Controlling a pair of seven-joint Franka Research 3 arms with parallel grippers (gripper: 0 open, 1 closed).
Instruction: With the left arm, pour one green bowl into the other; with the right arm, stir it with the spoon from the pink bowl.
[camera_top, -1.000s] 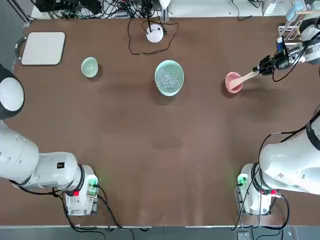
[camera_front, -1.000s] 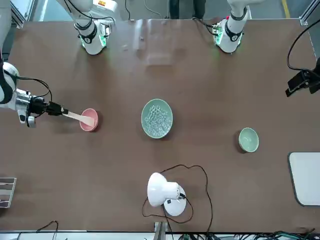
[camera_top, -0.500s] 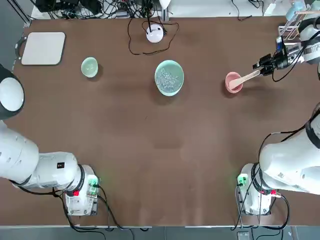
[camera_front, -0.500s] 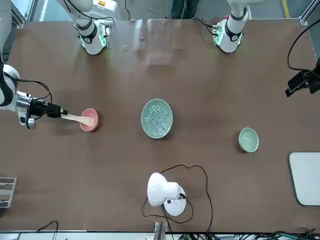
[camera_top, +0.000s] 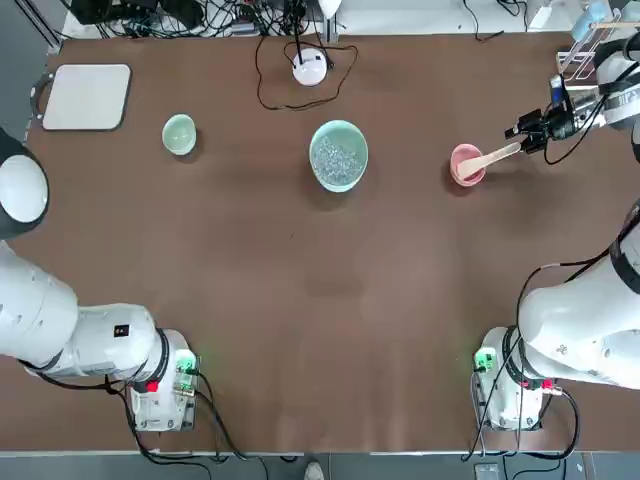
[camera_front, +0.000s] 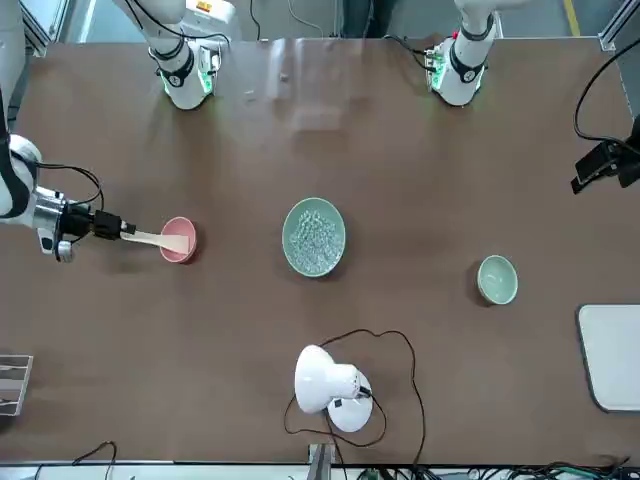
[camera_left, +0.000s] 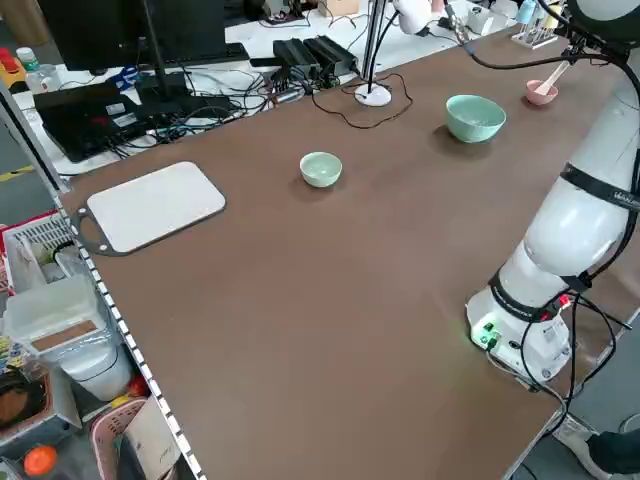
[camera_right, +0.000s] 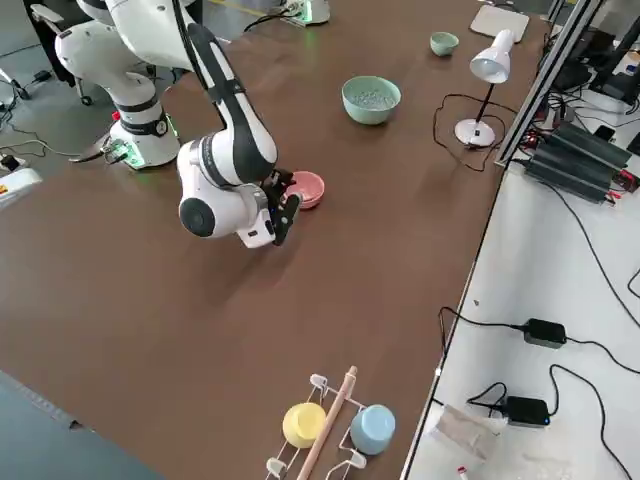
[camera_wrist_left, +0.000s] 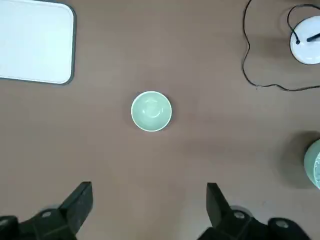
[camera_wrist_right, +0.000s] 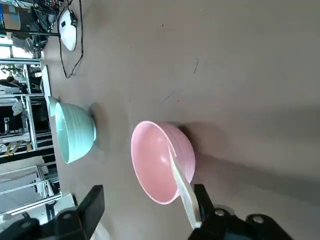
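Observation:
The small green bowl (camera_top: 179, 134) stands at the far left of the table, and my left gripper (camera_wrist_left: 148, 200) hangs open high above it. The large green bowl (camera_top: 338, 155) at the table's far middle holds whitish crumbly bits. At the far right sits the pink bowl (camera_top: 466, 165). The wooden spoon (camera_top: 488, 158) leans in it, handle pointing toward my right gripper (camera_top: 524, 136). In the right wrist view that gripper (camera_wrist_right: 147, 202) is open, and the spoon (camera_wrist_right: 182, 192) handle's end lies between its fingers, close to one of them.
A white desk lamp (camera_top: 310, 68) with a looping black cable stands at the far edge behind the large bowl. A white board (camera_top: 86, 96) lies in the far left corner. A rack with a yellow cup and a blue cup (camera_right: 330, 425) sits by the right edge.
My right gripper has opened off the spoon's handle and shifted slightly toward the far edge. The spoon stays leaning in the pink bowl. The left arm has not moved.

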